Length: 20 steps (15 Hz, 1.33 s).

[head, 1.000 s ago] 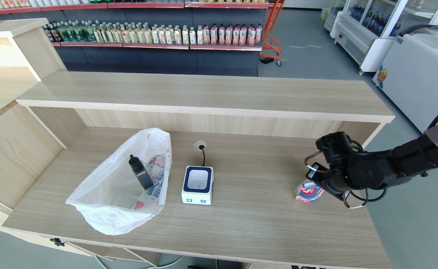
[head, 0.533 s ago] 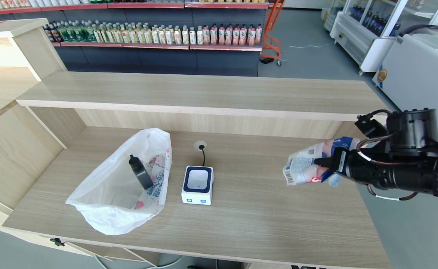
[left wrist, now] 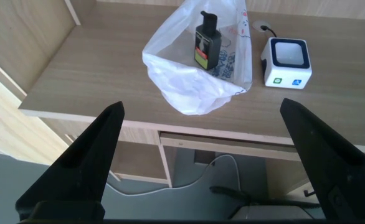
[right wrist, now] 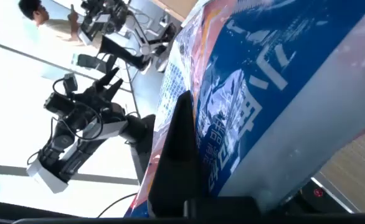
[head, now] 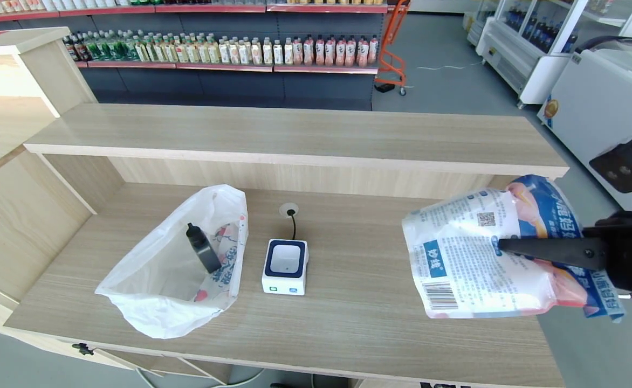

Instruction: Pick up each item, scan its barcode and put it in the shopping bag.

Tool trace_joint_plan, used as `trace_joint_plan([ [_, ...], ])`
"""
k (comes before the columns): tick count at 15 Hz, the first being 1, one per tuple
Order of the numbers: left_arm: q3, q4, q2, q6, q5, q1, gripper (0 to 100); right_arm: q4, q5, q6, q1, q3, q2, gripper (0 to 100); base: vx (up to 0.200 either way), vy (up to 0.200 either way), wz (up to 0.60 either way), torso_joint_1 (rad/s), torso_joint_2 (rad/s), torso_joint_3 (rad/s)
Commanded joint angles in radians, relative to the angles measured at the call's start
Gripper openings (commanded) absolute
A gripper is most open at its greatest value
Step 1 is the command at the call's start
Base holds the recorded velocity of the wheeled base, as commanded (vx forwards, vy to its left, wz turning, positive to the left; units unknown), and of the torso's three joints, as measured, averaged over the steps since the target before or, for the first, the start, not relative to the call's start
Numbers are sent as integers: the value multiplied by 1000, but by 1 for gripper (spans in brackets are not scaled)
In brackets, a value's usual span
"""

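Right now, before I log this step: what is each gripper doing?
Left gripper: open, holding nothing.
Right gripper: shut on the snack packet.

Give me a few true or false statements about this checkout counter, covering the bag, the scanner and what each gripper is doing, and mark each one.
1. The right gripper holds a snack packet in the air over the right end of the counter. True.
2. The snack packet rests on the scanner. False: it is held up well to the right of the scanner, apart from it.
3. The shopping bag is empty. False: a black bottle lies in it, with a printed packet beside it.
4. The left gripper is open and holds nothing. True.
5. The scanner stands left of the shopping bag. False: it stands on the bag's right.
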Motion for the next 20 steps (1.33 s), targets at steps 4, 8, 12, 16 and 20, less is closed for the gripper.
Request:
trace_joint_plan([
  [4,0,0,0,0,1,0,100,2,78,-5,35,14,-65,0,0,0,0,0,0,0],
  [8,0,0,0,0,1,0,100,78,78,53,48,71,-138,0,0,0,0,0,0,0],
  [12,0,0,0,0,1,0,100,166,78,59,62,76,-143,0,0,0,0,0,0,0],
  [16,0,0,0,0,1,0,100,166,78,81,97,73,-138,0,0,0,0,0,0,0],
  [20,0,0,0,0,1,0,100,163,76,78,97,71,-121,0,0,0,0,0,0,0],
])
